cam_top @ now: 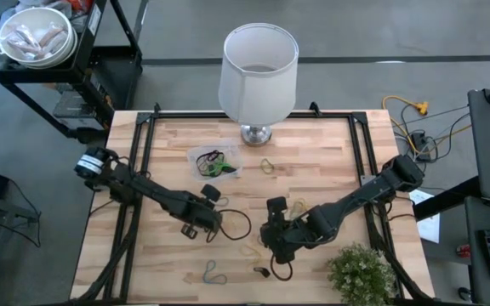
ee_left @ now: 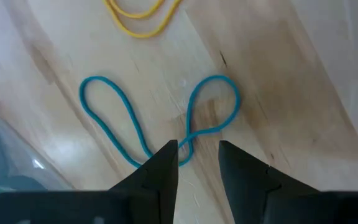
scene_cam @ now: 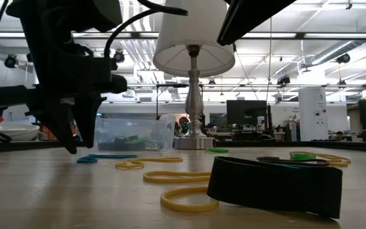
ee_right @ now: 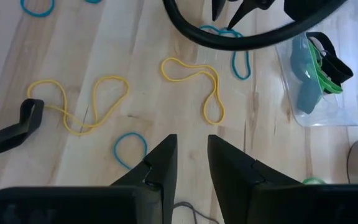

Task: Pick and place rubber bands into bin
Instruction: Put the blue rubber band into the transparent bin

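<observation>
Two grippers over the table's near half, left gripper [cam_top: 201, 223] low and right gripper [cam_top: 276, 240] well above, clear bin [cam_top: 215, 161] beyond by the lamp [cam_top: 259, 68] (bands inside). Left wrist: fingers apart, astride a teal rubber band [ee_left: 160, 121]. Right wrist: fingers parted, empty, yellow band [ee_right: 194, 84] ahead.

Wooden slat worktop [cam_top: 330, 170] is carrying everything. Lamp base [cam_top: 256, 133] is sitting at the far edge, centre. Clear bin [cam_top: 214, 161] is resting just near-left of it, with a green band [cam_top: 267, 166] lying to its right. Yellow bands [ee_right: 194, 82] are sprawling mid-worktop, and a twisted teal band [ee_left: 160, 121] is lying flat on the wood. A wide black band [scene_cam: 275, 184] is standing on edge near the front. A potted plant [cam_top: 360, 272] is occupying the near-right corner.
</observation>
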Controlling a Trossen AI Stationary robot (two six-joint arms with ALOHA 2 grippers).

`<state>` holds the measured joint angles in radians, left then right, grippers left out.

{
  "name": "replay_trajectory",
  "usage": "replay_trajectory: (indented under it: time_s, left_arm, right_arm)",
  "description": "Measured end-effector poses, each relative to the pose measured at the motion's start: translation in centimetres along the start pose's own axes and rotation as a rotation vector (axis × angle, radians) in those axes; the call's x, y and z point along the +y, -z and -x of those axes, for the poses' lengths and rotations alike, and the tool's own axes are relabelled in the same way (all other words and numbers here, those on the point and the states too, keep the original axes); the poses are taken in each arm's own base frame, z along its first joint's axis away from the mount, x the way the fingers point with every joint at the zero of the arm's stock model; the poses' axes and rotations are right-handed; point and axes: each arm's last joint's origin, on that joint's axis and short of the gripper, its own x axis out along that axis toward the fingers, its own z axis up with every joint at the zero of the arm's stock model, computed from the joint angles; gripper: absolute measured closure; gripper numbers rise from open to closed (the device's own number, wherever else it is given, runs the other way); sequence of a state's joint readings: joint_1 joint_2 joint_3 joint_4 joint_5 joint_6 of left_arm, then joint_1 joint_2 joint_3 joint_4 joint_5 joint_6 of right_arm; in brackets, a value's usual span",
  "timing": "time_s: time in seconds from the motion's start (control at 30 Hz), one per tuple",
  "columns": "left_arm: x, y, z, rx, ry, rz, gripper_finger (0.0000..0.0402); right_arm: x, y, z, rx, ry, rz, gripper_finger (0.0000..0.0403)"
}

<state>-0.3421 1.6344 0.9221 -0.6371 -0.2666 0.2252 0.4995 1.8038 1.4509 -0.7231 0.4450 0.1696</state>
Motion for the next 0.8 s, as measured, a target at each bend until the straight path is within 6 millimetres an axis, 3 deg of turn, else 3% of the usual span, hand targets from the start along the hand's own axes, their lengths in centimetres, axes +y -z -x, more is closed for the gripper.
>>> replay_trajectory:
  time_s: [0.4, 0.8]
  left_arm:
    - [0.0, 0.5, -1.1, -0.051, 0.006, -0.070, 0.0301]
    - [1.9, 1.1, -1.7, -0.069, 0.117, 0.016, 0.0301]
  right_arm:
    - [0.0, 0.0, 0.0, -0.004, -0.001, -0.034, 0.0330]
    - [0.0, 0.0, 0.0, -0.004, -0.001, -0.042, 0.0334]
